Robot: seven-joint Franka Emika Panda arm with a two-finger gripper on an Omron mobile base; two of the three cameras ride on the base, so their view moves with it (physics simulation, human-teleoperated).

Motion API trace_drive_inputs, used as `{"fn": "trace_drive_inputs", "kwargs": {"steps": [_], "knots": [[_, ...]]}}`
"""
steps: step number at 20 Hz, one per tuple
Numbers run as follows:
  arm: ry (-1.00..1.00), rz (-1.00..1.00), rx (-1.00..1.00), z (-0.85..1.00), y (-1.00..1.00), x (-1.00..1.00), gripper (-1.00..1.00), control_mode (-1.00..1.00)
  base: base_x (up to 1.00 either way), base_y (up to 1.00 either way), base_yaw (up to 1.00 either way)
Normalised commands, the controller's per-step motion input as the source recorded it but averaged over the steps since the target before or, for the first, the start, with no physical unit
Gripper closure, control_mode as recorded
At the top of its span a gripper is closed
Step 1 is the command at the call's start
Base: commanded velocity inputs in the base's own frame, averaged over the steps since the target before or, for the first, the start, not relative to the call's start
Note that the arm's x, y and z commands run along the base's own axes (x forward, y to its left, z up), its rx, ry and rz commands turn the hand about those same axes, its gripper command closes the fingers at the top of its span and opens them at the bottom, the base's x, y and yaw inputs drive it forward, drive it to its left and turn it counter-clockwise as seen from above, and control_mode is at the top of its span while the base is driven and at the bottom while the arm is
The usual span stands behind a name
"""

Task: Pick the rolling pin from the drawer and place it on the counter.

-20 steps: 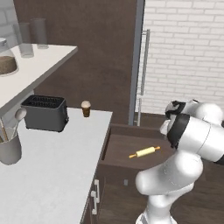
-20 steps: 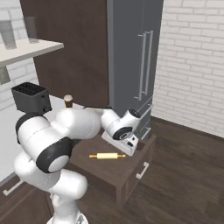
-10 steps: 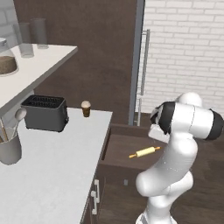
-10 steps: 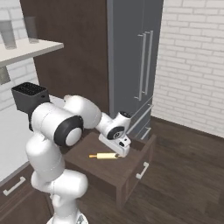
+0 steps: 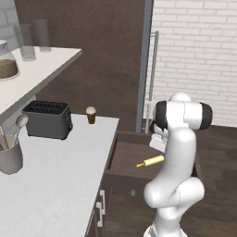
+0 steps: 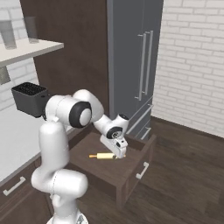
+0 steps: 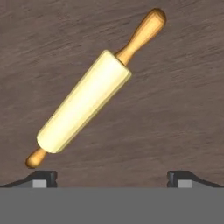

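The rolling pin (image 7: 87, 101), pale yellow with orange-tan pegs, lies diagonally on the brown floor of the open drawer (image 7: 175, 109). It also shows in the drawer (image 5: 126, 157) in the left base view as the rolling pin (image 5: 150, 161), and in the right base view as the rolling pin (image 6: 103, 156). My gripper (image 6: 120, 152) hangs just above the pin's right end, pointing down into the drawer (image 6: 133, 168). In the hand view the gripper (image 7: 111, 177) is open, its fingertips (image 7: 43, 177) wide apart with nothing between them. The light counter (image 5: 60, 176) runs to the drawer's left.
A black toaster (image 5: 46, 120), a small coffee cup (image 5: 90, 115) and a grey utensil cup (image 5: 9, 155) stand on the counter. A pale shelf (image 5: 37, 74) with jars hangs above it. The grey fridge (image 6: 135, 65) rises behind the drawer.
The arm has folded in and the hand has come down over the drawer, closer to the rolling pin. The pin has not moved.
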Motion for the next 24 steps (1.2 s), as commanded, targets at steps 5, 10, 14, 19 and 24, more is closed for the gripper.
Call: {"fn": "trace_drive_inputs", "kwargs": {"steps": [5,10,14,19,24], "knots": [[0.14,-0.14,0.00,-0.30,0.12,0.40,-1.00,-1.00,0.00,0.00,0.00],[0.20,-0.12,0.00,-0.37,0.11,0.25,-1.00,-1.00,0.00,0.00,0.00],[0.23,-0.11,0.00,-0.47,0.09,0.13,-1.00,-1.00,0.00,0.00,0.00],[0.16,-0.13,0.00,-0.46,0.15,0.28,-1.00,-1.00,0.00,0.00,0.00],[0.08,-0.12,0.00,-0.48,0.19,0.14,-1.00,-1.00,0.00,0.00,0.00]]}}
